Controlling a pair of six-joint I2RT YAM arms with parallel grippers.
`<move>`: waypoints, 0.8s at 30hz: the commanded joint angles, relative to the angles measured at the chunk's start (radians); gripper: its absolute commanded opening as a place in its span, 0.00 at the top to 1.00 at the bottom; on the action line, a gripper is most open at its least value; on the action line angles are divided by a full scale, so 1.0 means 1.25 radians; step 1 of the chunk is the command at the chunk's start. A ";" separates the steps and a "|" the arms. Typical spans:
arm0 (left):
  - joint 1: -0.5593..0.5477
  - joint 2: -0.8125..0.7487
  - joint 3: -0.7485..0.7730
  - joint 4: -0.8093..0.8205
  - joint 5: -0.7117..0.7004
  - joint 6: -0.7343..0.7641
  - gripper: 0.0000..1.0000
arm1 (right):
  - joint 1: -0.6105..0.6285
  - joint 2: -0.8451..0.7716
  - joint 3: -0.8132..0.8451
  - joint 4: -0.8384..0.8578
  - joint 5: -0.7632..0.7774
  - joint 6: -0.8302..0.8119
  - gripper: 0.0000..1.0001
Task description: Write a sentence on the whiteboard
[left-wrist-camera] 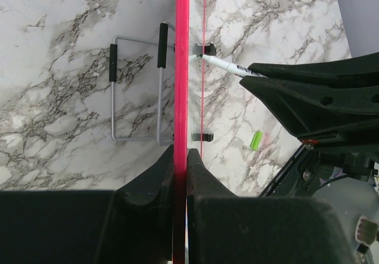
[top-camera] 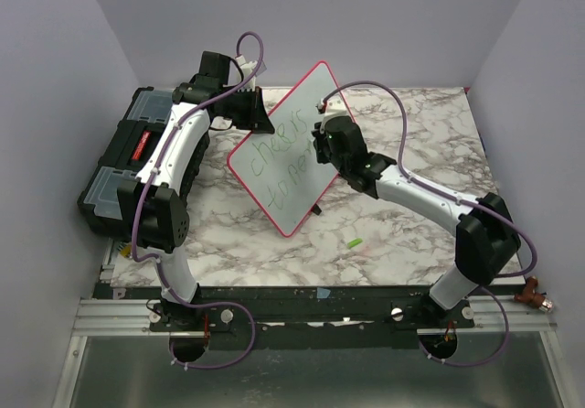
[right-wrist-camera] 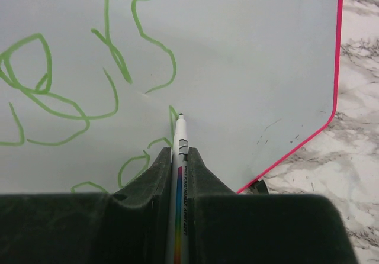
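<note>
White and shiny, the flat whiteboard with a thin red-pink rim [top-camera: 285,199] stands tilted in the middle of the grey-veined marble table [top-camera: 411,239] in the top view. Across it run green handwritten words [top-camera: 279,147]. A black toolbox [top-camera: 123,166] sits at the left. A small green cap [top-camera: 352,242] lies on the table near the board.

In the left wrist view, the left gripper [left-wrist-camera: 180,154] is pinched tight on the board's red rim.

In the right wrist view, the right gripper [right-wrist-camera: 179,154] is squeezed around a thin white marker pen [right-wrist-camera: 180,135]. The pen's tip touches the board beside a green line.
</note>
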 commanded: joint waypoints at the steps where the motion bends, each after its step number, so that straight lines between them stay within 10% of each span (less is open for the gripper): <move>1: -0.008 -0.021 -0.014 0.012 -0.035 0.054 1.00 | 0.000 0.029 0.048 -0.018 0.026 -0.019 0.99; 24: -0.008 -0.035 -0.004 0.001 -0.051 0.052 1.00 | 0.000 -0.184 -0.072 -0.012 0.028 0.015 0.99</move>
